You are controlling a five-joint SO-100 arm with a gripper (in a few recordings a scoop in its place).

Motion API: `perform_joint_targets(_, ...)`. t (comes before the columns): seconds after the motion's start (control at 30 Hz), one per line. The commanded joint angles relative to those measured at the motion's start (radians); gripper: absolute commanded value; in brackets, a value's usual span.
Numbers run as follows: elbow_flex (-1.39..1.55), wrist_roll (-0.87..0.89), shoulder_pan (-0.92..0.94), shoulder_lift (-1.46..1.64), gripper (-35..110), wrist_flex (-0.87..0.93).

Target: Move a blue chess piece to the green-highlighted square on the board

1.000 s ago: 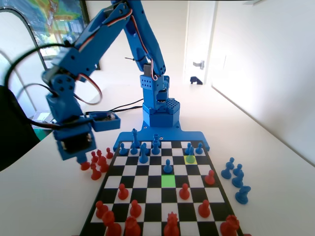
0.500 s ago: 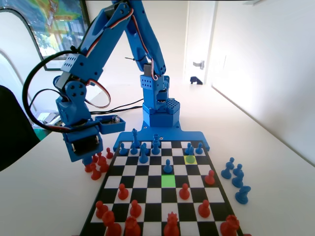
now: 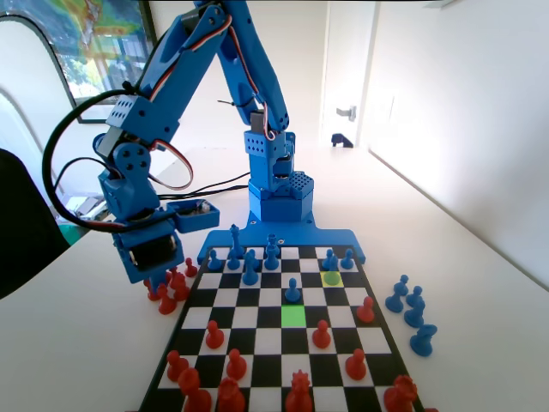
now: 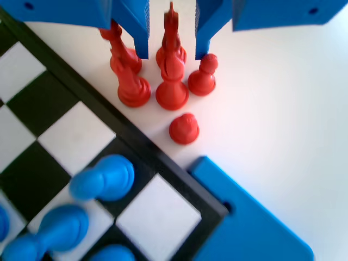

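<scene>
Fixed view, left to right. The gripper (image 3: 157,276) hangs low at the left of the board (image 3: 257,343), off its edge, over a cluster of captured red pieces (image 3: 171,287) on the table (image 3: 77,343). The blue arm rises from its base at the board's far end, folds over at the elbow and drops leftward, so the wrist points almost straight down. Mid-board, the blue chess piece (image 3: 292,290), a pawn, stands on the square just beyond the green-highlighted square (image 3: 293,315), which is bare. Further right, a second blue piece (image 3: 330,270) stands on the lime-tinted square (image 3: 331,278). More blue pieces (image 3: 410,313) stand on the table to the right of the board.

Wrist view, left to right. Blue pawns (image 4: 103,178) stand on squares near the board's corner (image 4: 163,168). The jaws hang apart, with a tall red piece (image 4: 172,70) standing in the gap between them; whether either jaw touches it cannot be told. Other red pieces stand close on either side.

Judgement: the gripper is well apart from any blue pawn, so the transfer has not begun. The next move calls for lifting clear of the red cluster, swinging right across the board to a blue pawn, and descending with the jaws astride its head.
</scene>
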Motion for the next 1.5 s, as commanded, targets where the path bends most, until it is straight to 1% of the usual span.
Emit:
perform_joint_targets(0.0, -0.084, -0.021, 0.003, 0.078, 11, 0.075)
perform_joint_targets(0.27, -0.259, -0.028, -0.011, 0.158, 11, 0.342)
perform_joint_targets(0.47, -0.376, -0.029, -0.055, 0.222, 10, 0.494)
perform_joint_targets(0.63, -0.399, -0.023, -0.137, 0.299, 9, 0.575)
perform_joint_targets(1.0, -0.275, 0.072, -0.357, 0.485, 8, 0.577)
perform_joint_targets(1.47, -0.012, 0.304, -0.650, 0.655, 8, 0.472)
